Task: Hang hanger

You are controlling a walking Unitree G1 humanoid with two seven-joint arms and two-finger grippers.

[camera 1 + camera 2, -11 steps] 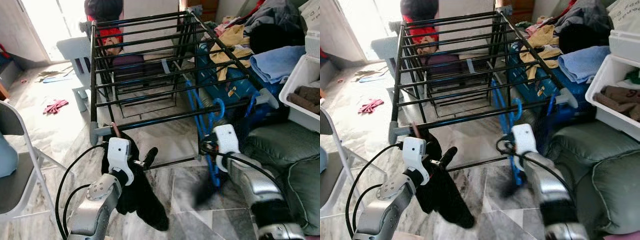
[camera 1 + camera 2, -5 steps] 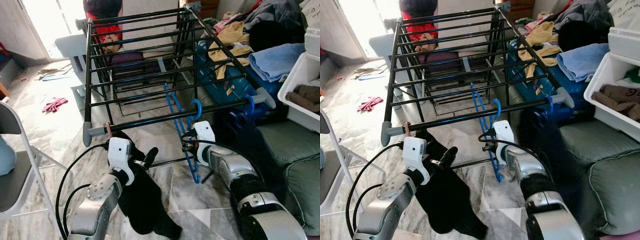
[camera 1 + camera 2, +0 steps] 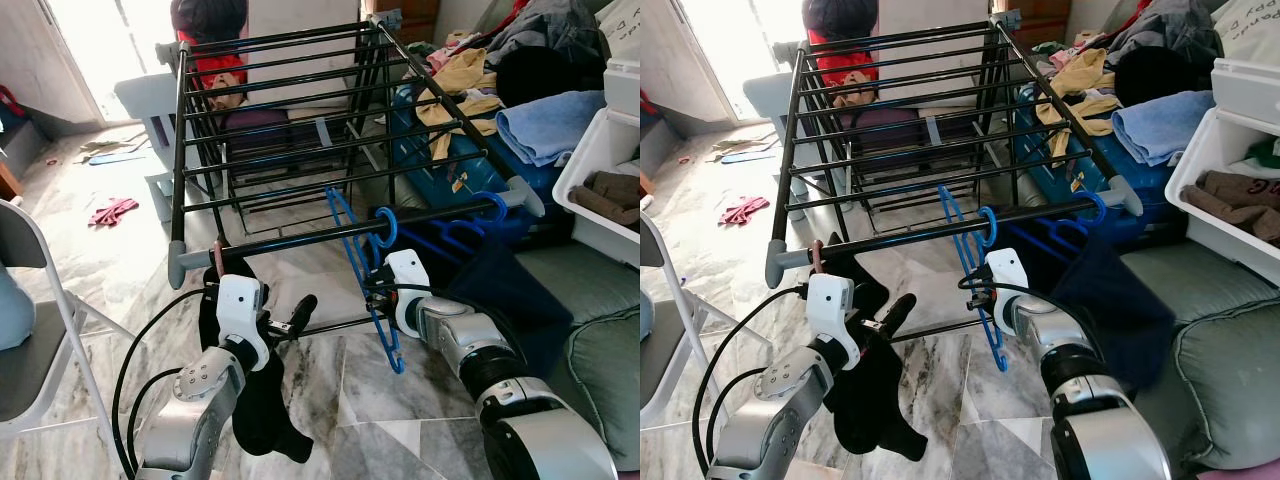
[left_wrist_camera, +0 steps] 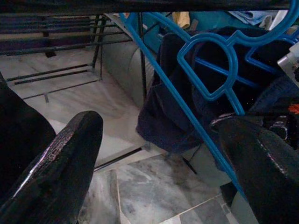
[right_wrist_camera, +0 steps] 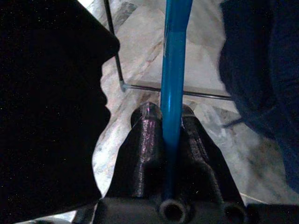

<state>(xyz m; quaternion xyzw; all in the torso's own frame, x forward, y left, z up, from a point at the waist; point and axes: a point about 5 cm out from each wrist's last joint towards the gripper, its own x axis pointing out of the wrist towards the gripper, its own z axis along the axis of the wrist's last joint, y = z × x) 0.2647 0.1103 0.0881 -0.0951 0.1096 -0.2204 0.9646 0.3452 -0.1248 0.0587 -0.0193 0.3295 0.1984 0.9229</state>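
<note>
A blue plastic hanger (image 3: 352,245) hangs with its hook (image 3: 385,226) around the front rail (image 3: 290,243) of the black drying rack. My right gripper (image 3: 378,297) is shut on one of its lower bars, and the bar (image 5: 175,56) runs between the two fingers (image 5: 145,140) in the right wrist view. My left gripper (image 3: 297,312) is below the rail to the left, open, with nothing between its fingers (image 4: 70,149). Beside it a black garment (image 3: 255,400) hangs from the rail's left end on a pinkish hook (image 3: 216,255).
A navy garment (image 3: 490,290) hangs from another blue hook (image 3: 495,205) at the rail's right end. A green sofa (image 3: 590,330), a white bin (image 3: 600,190) and piled clothes (image 3: 480,90) crowd the right. A folding chair (image 3: 30,300) stands at left on marble floor (image 3: 330,400).
My right gripper has carried the blue hanger leftward along the front rail, and its hook now sits around the rail. The black garment has swung under my left arm.
</note>
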